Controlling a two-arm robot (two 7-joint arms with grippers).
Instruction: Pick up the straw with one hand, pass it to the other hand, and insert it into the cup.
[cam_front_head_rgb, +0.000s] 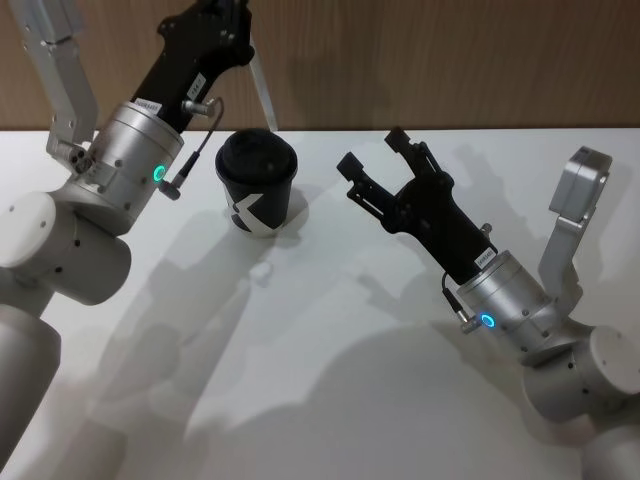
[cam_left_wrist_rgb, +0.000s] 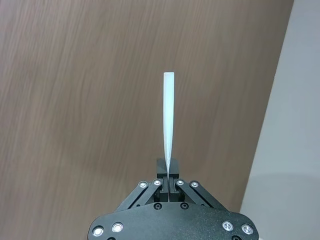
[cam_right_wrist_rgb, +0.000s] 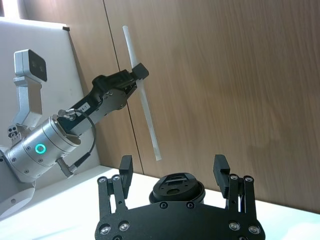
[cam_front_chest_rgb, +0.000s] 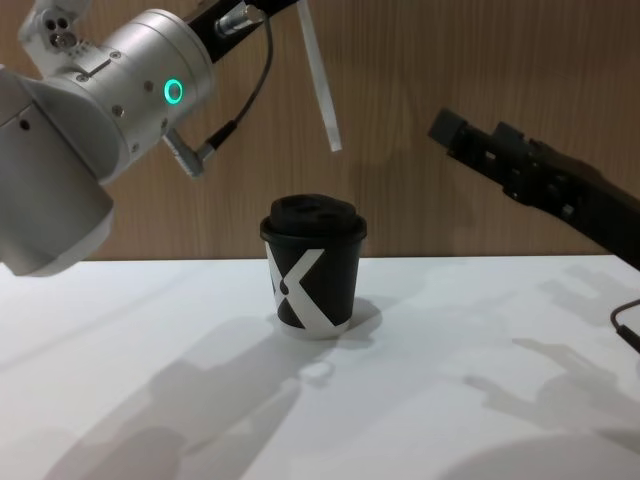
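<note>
The white straw (cam_front_head_rgb: 263, 95) is pinched in my left gripper (cam_front_head_rgb: 235, 22), which is shut on its upper part. The straw slants down, and its free lower end (cam_front_chest_rgb: 335, 146) hangs a little above the lid of the black cup (cam_front_chest_rgb: 312, 270). That cup (cam_front_head_rgb: 256, 185), marked with a white X, stands upright at the back middle of the table. In the left wrist view the straw (cam_left_wrist_rgb: 168, 120) runs straight out from the shut fingertips (cam_left_wrist_rgb: 168, 172). My right gripper (cam_front_head_rgb: 372, 152) hovers open to the right of the cup, holding nothing. The right wrist view shows its spread fingers (cam_right_wrist_rgb: 220, 167), the cup's lid (cam_right_wrist_rgb: 177, 186) and the straw (cam_right_wrist_rgb: 145, 105).
The white table (cam_front_head_rgb: 320, 380) carries the cup near its back edge. A brown wooden wall (cam_front_chest_rgb: 450, 60) rises right behind it. A thin dark cable (cam_front_chest_rgb: 245, 95) loops from the left wrist close to the straw.
</note>
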